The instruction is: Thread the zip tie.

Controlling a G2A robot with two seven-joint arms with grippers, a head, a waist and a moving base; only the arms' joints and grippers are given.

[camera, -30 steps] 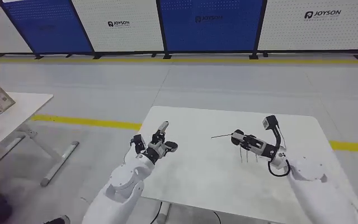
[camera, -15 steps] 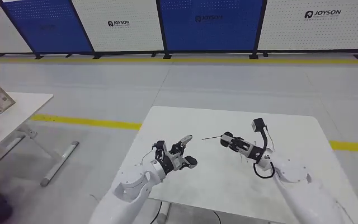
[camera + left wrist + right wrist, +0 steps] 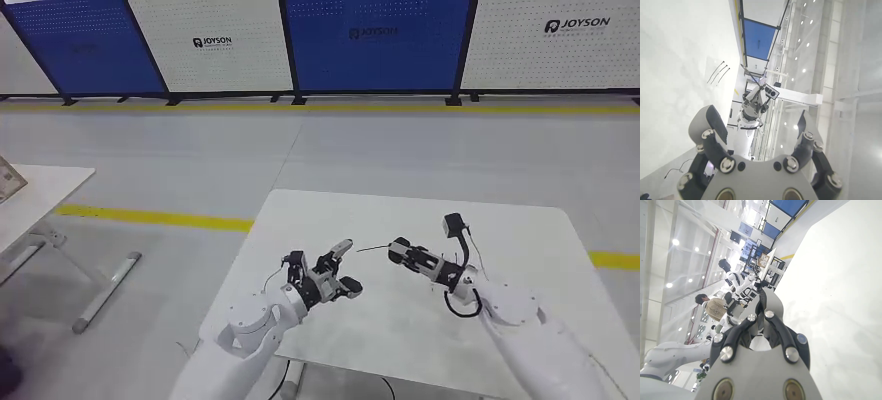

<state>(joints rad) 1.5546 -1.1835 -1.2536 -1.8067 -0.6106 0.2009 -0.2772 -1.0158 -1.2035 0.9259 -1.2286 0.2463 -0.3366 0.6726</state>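
Observation:
My right gripper (image 3: pixel 397 249) is shut on a thin black zip tie (image 3: pixel 372 247) above the middle of the white table (image 3: pixel 520 225). The tie's free end sticks out toward my left gripper (image 3: pixel 344 268), which stands open a short way off, one finger up and one down, nothing between them. In the left wrist view, my open left gripper (image 3: pixel 761 121) faces the right gripper (image 3: pixel 755 95), and the zip tie (image 3: pixel 748 73) slants out from its closed fingertips. In the right wrist view the right gripper (image 3: pixel 762 297) is pressed shut; the tie itself is hidden there.
Three spare black zip ties (image 3: pixel 718 73) lie side by side on the tabletop beyond the right gripper. A second white table (image 3: pixel 40 190) stands off to the left. Blue and white panels (image 3: pixel 375 45) close off the room behind.
Both arms have come together over the table's middle. The left gripper swung right and turned toward the tie's tip; the right gripper carried the tie leftward. The gap between them has shrunk.

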